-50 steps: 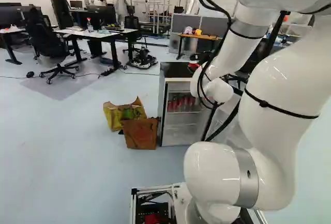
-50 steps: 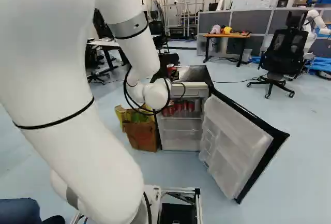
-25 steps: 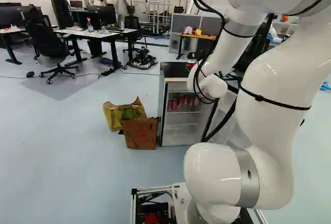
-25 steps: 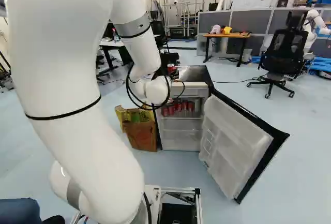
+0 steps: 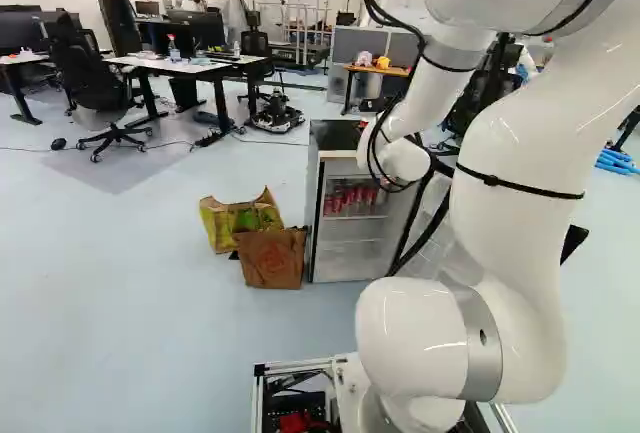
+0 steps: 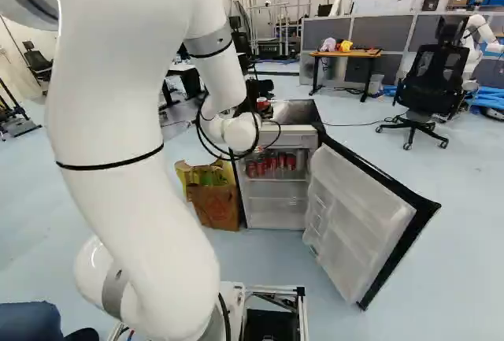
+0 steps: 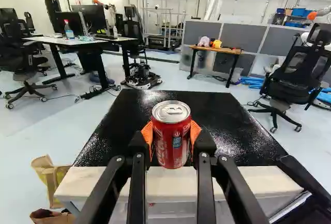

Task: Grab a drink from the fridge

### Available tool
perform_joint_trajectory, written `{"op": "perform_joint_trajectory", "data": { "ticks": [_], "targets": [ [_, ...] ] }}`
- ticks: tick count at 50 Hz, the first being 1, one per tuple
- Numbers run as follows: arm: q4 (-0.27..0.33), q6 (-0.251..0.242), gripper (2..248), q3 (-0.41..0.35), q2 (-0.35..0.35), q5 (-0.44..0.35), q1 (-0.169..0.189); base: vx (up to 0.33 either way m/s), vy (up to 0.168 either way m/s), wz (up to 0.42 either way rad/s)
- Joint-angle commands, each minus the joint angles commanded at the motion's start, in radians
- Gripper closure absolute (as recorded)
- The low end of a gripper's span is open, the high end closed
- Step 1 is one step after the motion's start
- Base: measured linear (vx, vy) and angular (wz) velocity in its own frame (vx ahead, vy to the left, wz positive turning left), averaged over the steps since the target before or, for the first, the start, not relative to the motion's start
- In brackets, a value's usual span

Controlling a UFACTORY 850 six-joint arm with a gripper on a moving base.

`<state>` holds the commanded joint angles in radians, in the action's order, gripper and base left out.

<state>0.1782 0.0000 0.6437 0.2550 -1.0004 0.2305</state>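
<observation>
In the right base view my gripper [image 6: 252, 108] is over the front part of the fridge top [image 6: 295, 110], partly hidden by the wrist and cables. In the wrist view the gripper [image 7: 171, 137] is shut on a red drink can [image 7: 171, 144], an orange pad on either side. The can stands upright; whether its base touches the black top [image 7: 227, 131] cannot be told. Below, the fridge is open, with several red cans [image 6: 272, 164] on its upper shelf and its door [image 6: 362, 215] swung out to the right.
Two bags, one yellow [image 5: 225, 223] and one brown [image 5: 270, 258], stand on the floor left of the fridge. Beyond it are a small wooden table [image 6: 346, 53] and grey partitions [image 6: 386, 34]. At the right are an office chair [image 6: 429, 81] and another robot [image 6: 479, 32].
My arm's upper links have swung, and the wrist has shifted slightly leftward in the left base view, carrying the gripped can. The base, fridge and bags have stayed put.
</observation>
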Motion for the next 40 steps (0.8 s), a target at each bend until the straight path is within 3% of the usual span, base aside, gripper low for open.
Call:
{"op": "perform_joint_trajectory", "data": {
  "ticks": [40],
  "targets": [
    [-0.096,0.0,158,0.143,0.119,0.081,-0.038,0.0,0.0,0.0]
  ]
}}
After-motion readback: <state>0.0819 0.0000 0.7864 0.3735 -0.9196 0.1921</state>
